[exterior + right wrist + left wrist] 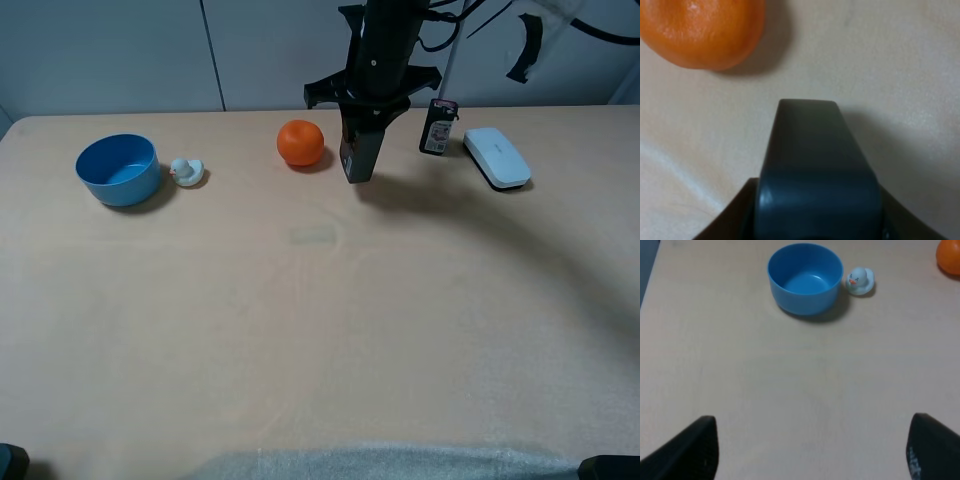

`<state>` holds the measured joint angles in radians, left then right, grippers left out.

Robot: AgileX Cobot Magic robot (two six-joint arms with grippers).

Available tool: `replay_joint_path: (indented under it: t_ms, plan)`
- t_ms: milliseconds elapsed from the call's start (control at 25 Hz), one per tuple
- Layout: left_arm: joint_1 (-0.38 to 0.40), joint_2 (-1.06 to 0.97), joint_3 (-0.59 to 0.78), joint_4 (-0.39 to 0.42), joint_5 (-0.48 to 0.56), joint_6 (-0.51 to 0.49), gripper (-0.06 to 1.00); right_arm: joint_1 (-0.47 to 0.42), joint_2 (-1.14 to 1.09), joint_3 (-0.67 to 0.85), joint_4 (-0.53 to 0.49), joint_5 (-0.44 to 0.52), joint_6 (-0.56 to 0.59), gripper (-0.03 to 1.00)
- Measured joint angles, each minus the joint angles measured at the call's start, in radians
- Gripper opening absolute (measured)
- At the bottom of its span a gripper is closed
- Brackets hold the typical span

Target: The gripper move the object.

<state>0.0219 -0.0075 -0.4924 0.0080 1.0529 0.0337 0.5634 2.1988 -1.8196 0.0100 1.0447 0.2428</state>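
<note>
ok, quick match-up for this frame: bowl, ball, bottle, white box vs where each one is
1 bowl
2 ball
3 bottle
4 white box

A in the right gripper
B beside the duck
C next to the bottle, on its left in the high view
D right of the packet

Pairs: 1-B, 2-C, 3-A, 4-D

We read this as a robot lab: bare beige table (320, 330), plain panel wall (120, 50), loose cables (600, 30), random test props: bowl (119, 169), ball (300, 142), toy duck (186, 171).
</note>
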Motion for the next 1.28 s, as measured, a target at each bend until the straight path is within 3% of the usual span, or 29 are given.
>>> replay_joint_path:
  t_ms: [920,1280]
  plan:
    - [0.0,0.0,0.0,0.0,0.0,0.0,0.82,-0.009,0.029,-0.007,0.01,-0.006,-0.025,0.3]
    - [0.0,0.0,0.0,0.0,0.0,0.0,0.82,-0.022,0.035,-0.082,0.003,0.0,-0.026,0.3]
